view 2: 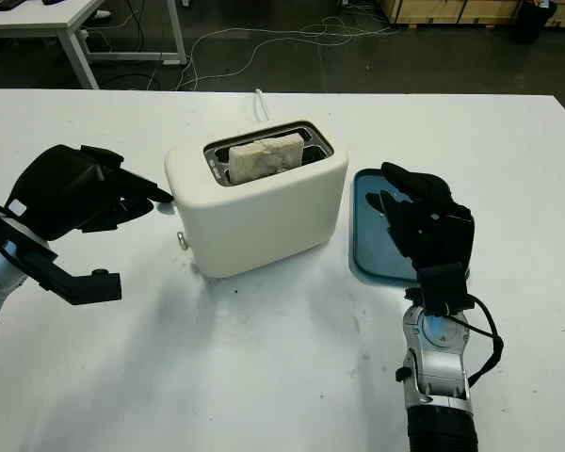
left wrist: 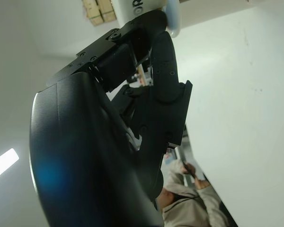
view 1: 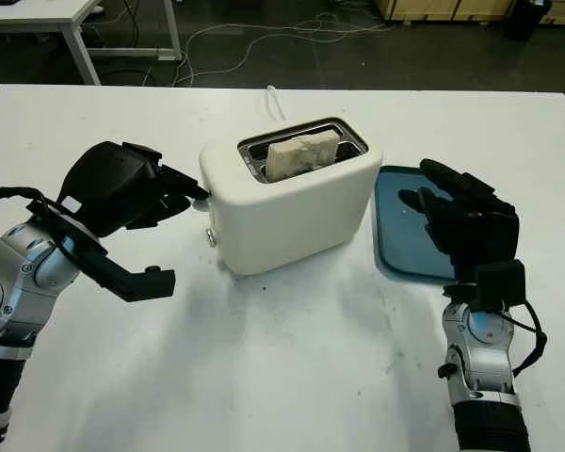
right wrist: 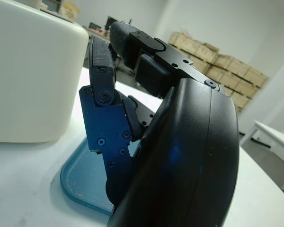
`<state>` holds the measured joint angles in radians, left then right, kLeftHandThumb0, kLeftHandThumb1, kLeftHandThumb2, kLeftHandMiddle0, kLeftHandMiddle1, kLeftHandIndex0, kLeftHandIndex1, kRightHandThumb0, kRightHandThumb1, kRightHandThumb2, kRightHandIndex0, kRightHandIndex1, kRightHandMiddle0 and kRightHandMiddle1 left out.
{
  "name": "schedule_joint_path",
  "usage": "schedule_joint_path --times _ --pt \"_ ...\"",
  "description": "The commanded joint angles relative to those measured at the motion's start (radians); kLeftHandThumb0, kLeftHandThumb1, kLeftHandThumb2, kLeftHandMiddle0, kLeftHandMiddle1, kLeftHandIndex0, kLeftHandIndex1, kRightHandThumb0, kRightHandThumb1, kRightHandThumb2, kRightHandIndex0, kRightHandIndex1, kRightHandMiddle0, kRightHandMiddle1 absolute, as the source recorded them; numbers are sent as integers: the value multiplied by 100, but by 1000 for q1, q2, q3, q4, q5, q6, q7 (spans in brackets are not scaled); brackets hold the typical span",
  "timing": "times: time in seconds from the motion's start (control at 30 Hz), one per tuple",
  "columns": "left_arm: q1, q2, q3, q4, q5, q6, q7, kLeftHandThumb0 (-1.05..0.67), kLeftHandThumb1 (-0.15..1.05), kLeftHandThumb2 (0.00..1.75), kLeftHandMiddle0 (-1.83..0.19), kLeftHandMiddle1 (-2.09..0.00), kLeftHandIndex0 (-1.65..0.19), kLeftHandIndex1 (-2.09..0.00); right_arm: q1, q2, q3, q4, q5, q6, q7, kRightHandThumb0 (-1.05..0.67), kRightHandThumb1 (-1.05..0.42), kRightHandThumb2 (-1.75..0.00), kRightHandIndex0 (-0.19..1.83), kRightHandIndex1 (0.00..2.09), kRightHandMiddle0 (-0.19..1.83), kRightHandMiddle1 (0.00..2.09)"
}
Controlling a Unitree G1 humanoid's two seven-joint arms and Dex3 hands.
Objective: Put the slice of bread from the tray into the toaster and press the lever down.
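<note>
The left hand [view 1: 160, 202] is at the toaster's [view 1: 297, 207] left end, its fingers [view 1: 184, 184] stretched toward the upper corner and touching it or very nearly so; whether they press on the lever cannot be told, because the hand covers that end. A small knob [view 1: 210, 237] shows low on the same end. The hand holds nothing and is mostly closed. The slice of bread [view 1: 303, 153] stands in the toaster's slot, its top edge still above the rim. The right hand [view 1: 466, 221] hovers open over the blue tray [view 1: 395, 217], which lies just right of the toaster; the hand hides much of the tray's right part.
</note>
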<state>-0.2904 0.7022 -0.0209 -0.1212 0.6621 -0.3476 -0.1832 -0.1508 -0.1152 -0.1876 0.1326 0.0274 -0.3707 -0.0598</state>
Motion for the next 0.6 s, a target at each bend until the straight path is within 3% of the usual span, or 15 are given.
schedule_joint_path --times 0.0,0.23,0.33,0.47,0.57 --pt "0 9 -14 4 8 -4 -4 -30 92 33 -85 -132 -106 -5 5 6 -6 -6 12 -15 0 -44 -92 -18 122 0 103 0" --pt "29 -2 -23 -11 -2 -5 -12 -31 92 33 -84 -130 -107 -5 6 6 -7 -4 4 -17 -6 -44 -92 -17 122 0 102 0" --pt "68 -42 -60 21 31 -25 54 -28 92 30 -86 -120 -107 -5 10 7 -7 -12 -7 -9 -16 -44 -92 -17 122 0 102 0" --pt "122 -140 -192 244 129 -73 267 -25 92 26 -84 -136 -109 -7 20 3 -13 -12 -1 -14 -17 -44 -92 -17 121 0 102 0" --pt "132 -171 -290 409 183 -70 343 -25 92 31 -78 -118 -105 -5 24 -5 -26 -21 1 -7 -20 -46 -92 -16 122 0 103 0"
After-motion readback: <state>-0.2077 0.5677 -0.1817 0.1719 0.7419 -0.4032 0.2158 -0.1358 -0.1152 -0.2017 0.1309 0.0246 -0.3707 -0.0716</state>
